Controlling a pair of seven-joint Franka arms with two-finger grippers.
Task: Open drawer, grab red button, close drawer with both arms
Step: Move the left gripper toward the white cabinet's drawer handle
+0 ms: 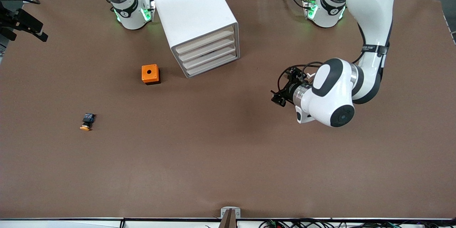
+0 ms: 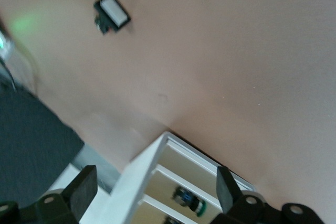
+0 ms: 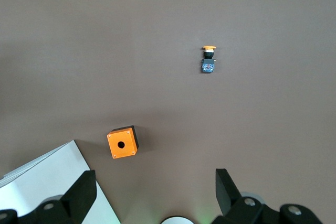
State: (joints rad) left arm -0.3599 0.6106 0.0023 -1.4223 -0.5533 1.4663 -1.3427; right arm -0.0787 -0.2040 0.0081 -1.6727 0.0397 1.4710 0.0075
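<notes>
The white cabinet (image 1: 194,10) stands between the two arm bases, all its drawers pushed in. The drawer (image 1: 209,47) is second from the top. My left gripper (image 1: 279,96) hangs low over the table in front of the drawers, apart from them, toward the left arm's end. It is open (image 2: 155,190) and empty, and the drawer fronts (image 2: 184,174) show between its fingers. A small black-and-blue part with a green cap (image 2: 189,200) lies in one drawer. The button is hidden. My right gripper (image 3: 155,195) is open and empty, high over the table beside the cabinet (image 3: 47,182).
An orange box with a hole (image 1: 150,74) (image 3: 122,142) sits beside the cabinet, toward the right arm's end. An orange-yellow capped button (image 1: 87,122) (image 3: 209,59) lies nearer the front camera. A black switch with a white face (image 2: 112,13) lies on the table.
</notes>
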